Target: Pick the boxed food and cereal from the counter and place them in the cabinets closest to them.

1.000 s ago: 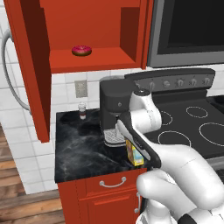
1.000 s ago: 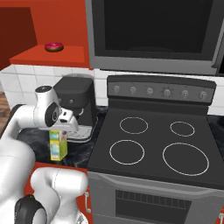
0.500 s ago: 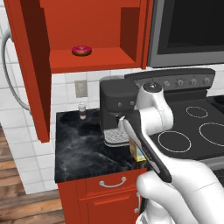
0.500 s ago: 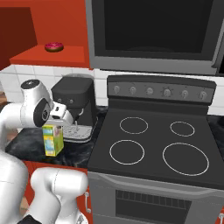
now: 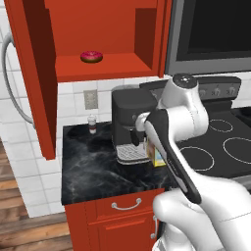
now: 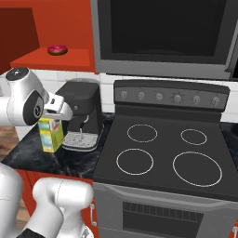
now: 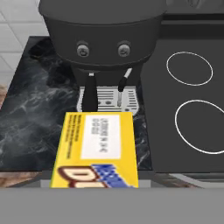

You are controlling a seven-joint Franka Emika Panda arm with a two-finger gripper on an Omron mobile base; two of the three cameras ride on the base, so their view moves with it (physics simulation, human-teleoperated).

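My gripper (image 6: pixel 52 122) is shut on a yellow box (image 6: pixel 51 135) with blue lettering and a white label, held just above the black marbled counter (image 5: pixel 93 171) in front of the coffee machine. I cannot tell whether it is the boxed food or the cereal; the other one is out of view. In the hand view the yellow box (image 7: pixel 96 151) lies close below the camera and hides the fingertips. In the left base view my arm covers most of the box (image 5: pixel 158 157). The red cabinet (image 5: pixel 112 68) above the counter stands open.
A black coffee machine (image 5: pixel 128 122) stands on the counter right behind the box. A small shaker (image 5: pixel 91 124) stands by the wall. A pink donut (image 5: pixel 91 57) lies on the cabinet shelf. The open cabinet door (image 5: pixel 29 78) juts out at left. The stovetop (image 6: pixel 162 153) lies to the right.
The hand has risen and drawn back toward my base, away from the coffee machine, carrying the yellow box with it. The grip is unchanged.
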